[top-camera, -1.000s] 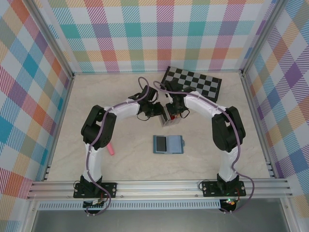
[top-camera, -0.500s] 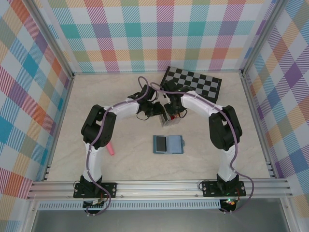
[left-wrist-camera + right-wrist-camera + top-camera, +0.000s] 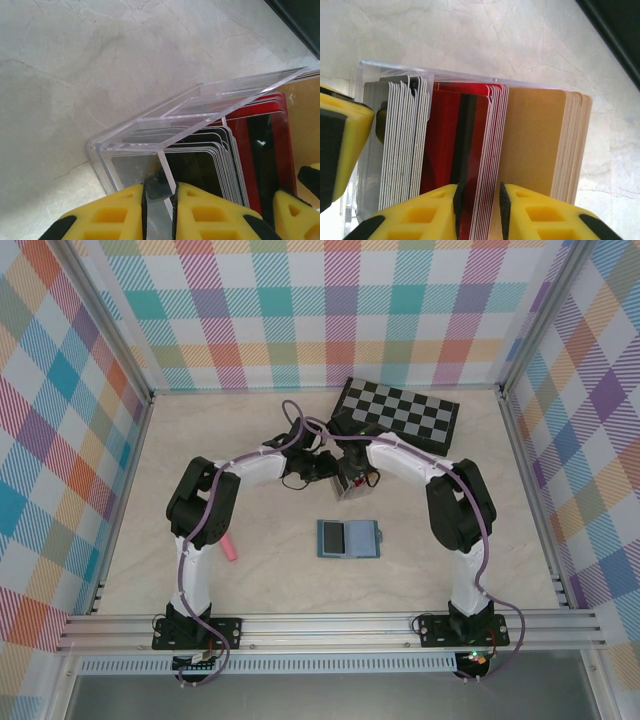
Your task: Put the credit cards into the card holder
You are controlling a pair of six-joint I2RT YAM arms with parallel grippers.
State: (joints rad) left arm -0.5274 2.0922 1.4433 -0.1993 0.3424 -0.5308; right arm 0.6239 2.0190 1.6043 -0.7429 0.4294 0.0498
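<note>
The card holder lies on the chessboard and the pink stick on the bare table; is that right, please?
No: the top external view shows the card holder on the bare table too, apart from the chessboard; the pink stick does lie on the table.

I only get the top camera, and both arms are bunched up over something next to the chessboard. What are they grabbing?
Observer: The left claw is pinching one wall of a clear case packed with cards.
Operator: Ooh, what colours are the cards?
Observer: There are three bunches side by side: grey cards, red cards and tan cards.
Operator: What's the other claw doing?
Observer: The right claw has one finger on each side of a few red cards. I can't tell if it's squeezing them.
</note>
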